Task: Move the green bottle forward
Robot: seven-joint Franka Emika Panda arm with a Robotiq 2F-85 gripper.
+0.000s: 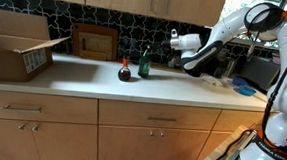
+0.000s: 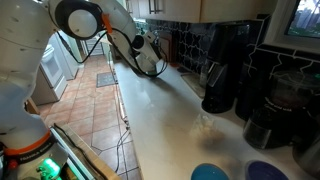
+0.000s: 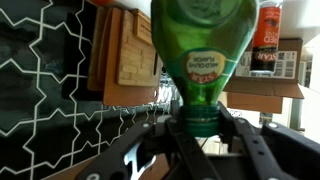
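cardboard box [image 1: 20,44] | wooden cutting boards [image 1: 94,42] | 1 red-capped dark bottle [image 1: 125,72] | blue bowl [image 1: 243,89]

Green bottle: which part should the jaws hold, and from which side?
The narrow neck of the green bottle, taken level from the side away from the squat dark bottle. It stands upright, its body flares wide, and the neck is slim enough for the gripper, which grips there now.
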